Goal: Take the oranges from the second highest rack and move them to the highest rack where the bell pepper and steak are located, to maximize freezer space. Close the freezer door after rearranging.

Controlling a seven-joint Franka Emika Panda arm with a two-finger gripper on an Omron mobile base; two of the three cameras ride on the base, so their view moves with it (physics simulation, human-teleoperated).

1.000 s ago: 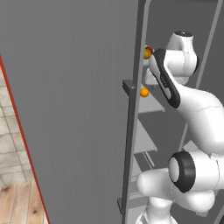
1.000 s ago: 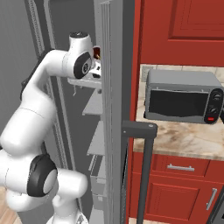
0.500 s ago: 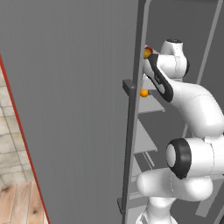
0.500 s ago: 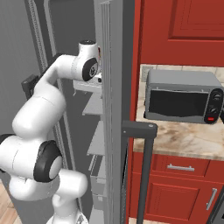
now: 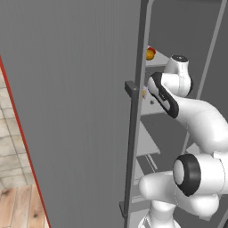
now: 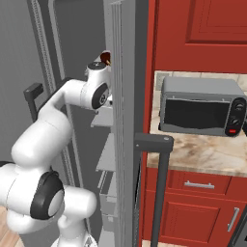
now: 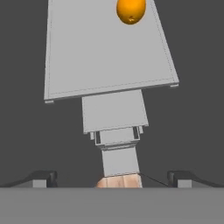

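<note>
One orange (image 7: 131,11) lies at the far end of a light-grey rack (image 7: 105,57), ahead of my open gripper (image 7: 111,177), whose fingertips (image 7: 43,177) have nothing between them. In the left base view my arm (image 5: 171,95) reaches into the freezer at the level of the second highest rack (image 5: 153,116), where an orange (image 5: 144,93) peeks past the door's edge. Another orange (image 5: 150,54) sits on the highest rack (image 5: 156,64) with the dark-red bell pepper (image 5: 152,48) behind it. The freezer door (image 5: 67,111) stands wide open. The steak is hidden.
The door's bar handle (image 5: 130,147) runs close to my arm on the left. A second grey door (image 6: 126,120) with its handle (image 6: 157,183) stands edge-on to my right. A toaster oven (image 6: 200,106) sits on the stone counter (image 6: 202,154) above red cabinets.
My arm has swung further into the freezer and the hand has dropped towards the second highest rack. The oranges have not moved, and the gripper stays open.
</note>
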